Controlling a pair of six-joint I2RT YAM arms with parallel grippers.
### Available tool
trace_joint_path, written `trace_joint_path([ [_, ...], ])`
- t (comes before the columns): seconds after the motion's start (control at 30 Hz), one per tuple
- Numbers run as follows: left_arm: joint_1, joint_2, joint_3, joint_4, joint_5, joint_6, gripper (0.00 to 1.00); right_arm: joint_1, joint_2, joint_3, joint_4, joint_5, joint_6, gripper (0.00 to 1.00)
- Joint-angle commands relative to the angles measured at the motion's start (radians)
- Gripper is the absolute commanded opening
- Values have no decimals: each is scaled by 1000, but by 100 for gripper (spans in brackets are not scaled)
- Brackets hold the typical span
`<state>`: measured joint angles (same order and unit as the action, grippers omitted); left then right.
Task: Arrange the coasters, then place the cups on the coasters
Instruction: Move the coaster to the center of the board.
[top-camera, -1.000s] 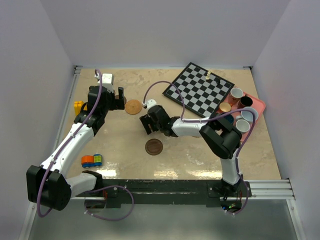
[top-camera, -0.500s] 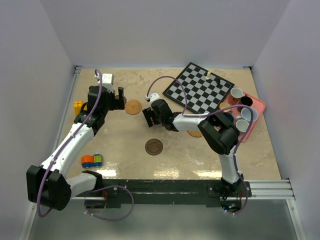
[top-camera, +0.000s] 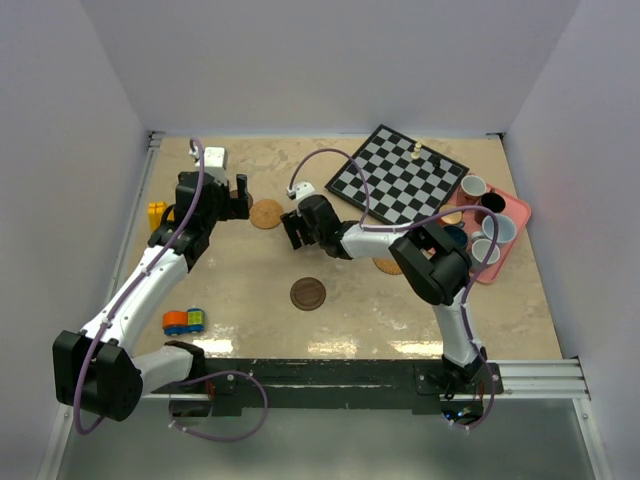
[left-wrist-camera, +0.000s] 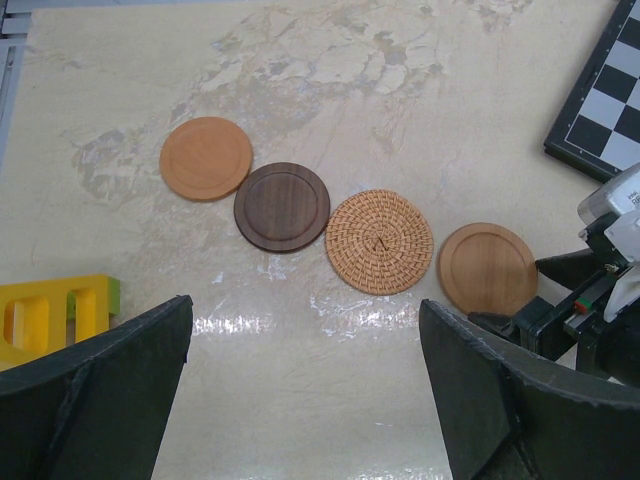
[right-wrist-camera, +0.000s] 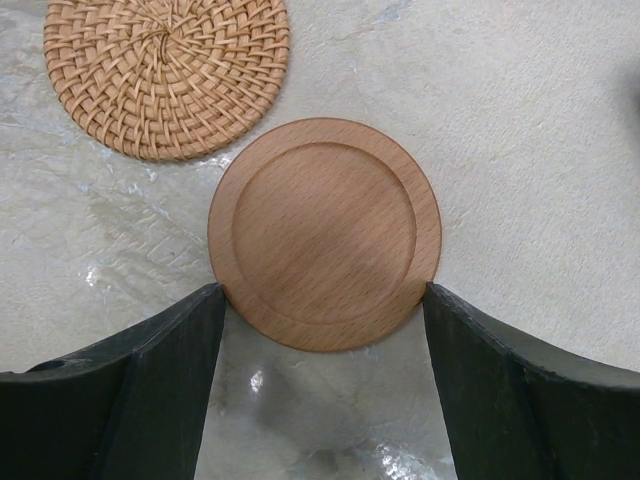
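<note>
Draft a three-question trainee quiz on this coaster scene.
1. How many coasters lie in the row below the left gripper?
2. Which coaster does the right gripper straddle? A dark brown, B woven, C plain rimmed wood.
3. True or false: the lone dark brown coaster, apart from the row, carries a cup.
Key: 1 four; 2 C, the rimmed wood coaster; 3 false, the cups sit in the pink tray.
</note>
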<state>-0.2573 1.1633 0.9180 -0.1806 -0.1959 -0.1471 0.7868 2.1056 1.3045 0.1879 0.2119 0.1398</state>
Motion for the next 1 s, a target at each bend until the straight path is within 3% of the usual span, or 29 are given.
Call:
trace_joint_path([
  [0.0, 7, -10, 2, 36, -14, -2, 100, -6, 59, 18, -67, -37, -5, 79],
  [0.8, 7, -8, 2, 38, -10, 0, 100, -6, 68, 35, -70, -37, -5, 80],
  [0.97, 7, -8, 1, 38, -8, 0, 100, -6, 62, 35, -76, -34, -2, 86],
])
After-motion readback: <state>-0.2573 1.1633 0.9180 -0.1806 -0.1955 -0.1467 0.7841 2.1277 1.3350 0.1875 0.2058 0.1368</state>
